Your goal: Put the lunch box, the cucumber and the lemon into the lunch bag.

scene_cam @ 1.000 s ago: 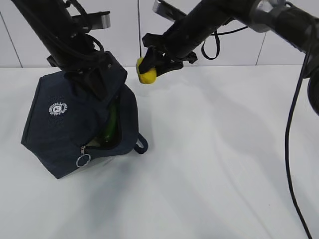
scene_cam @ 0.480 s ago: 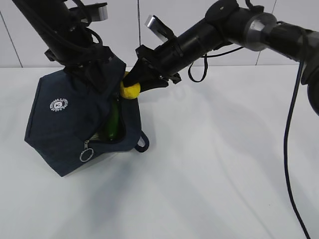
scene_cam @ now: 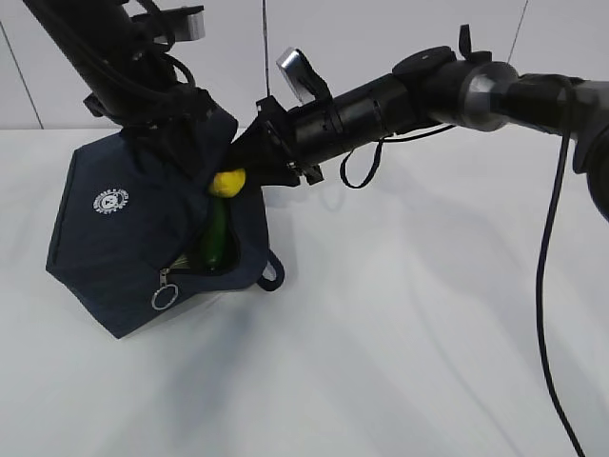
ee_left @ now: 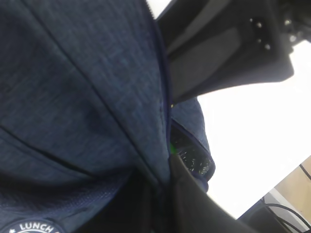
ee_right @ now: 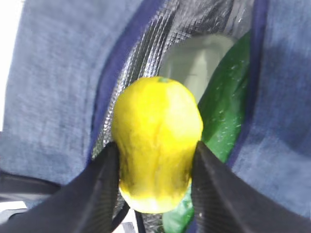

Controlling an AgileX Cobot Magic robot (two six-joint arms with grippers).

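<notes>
We've got a plain white table [scene_cam: 400,324] against a pale panelled wall [scene_cam: 238,57]. Our right gripper [scene_cam: 238,176] has its fingers [ee_right: 97,189] clamped tight on the lemon [scene_cam: 226,183], holding it right at the mouth of the lunch bag [scene_cam: 114,248]. Our left gripper [scene_cam: 176,143] is up at the bag's top edge, with its jaws shut, pinching the fabric. The right wrist view shows the silvery lining, the cucumber [ee_right: 223,126] and the pale lunch box [ee_right: 194,60] inside; outside we only catch the cucumber and the zipper ring [scene_cam: 159,298].
</notes>
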